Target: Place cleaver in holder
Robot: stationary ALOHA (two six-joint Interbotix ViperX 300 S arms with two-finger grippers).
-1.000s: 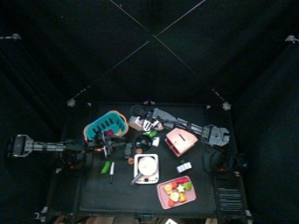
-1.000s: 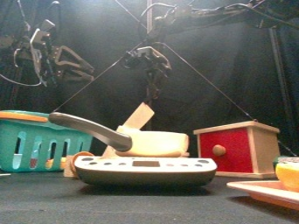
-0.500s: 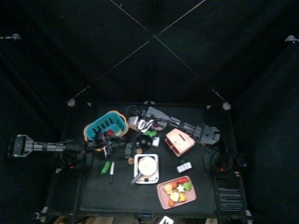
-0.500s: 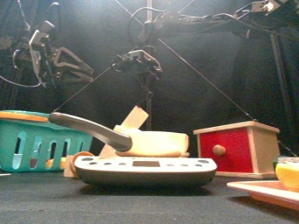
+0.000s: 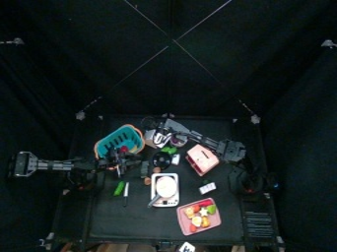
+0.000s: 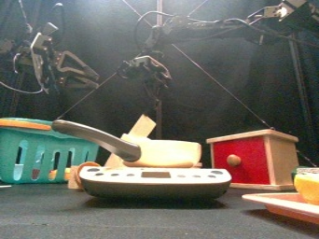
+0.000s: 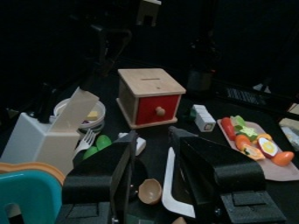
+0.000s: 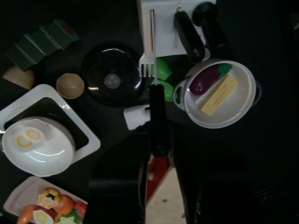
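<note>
Right gripper was opening on the cleaver, which hung blade-down under the jaws, high above the table. In the right wrist view the cleaver showed edge-on between the jaws, over the gap between the black lid and the pan.

Change since a second ago: in the front view the gripper had slid toward the picture's left at about the same height. In the top view the right arm reached a bit further across the middle.

That put it roughly over the tilted beige holder as seen from the front. Depth was not clear from that view.

In the wrist view the slotted block, likely the holder's top, sat just beyond the blade, roughly in line with it. Judged at the block with the jaws opening, so this was the release step. What remained was to finish letting go, then move away. The risk was the blade catching the block's edge.

Left gripper was spread, holding nothing, held above the table's left side near the teal basket.
</note>
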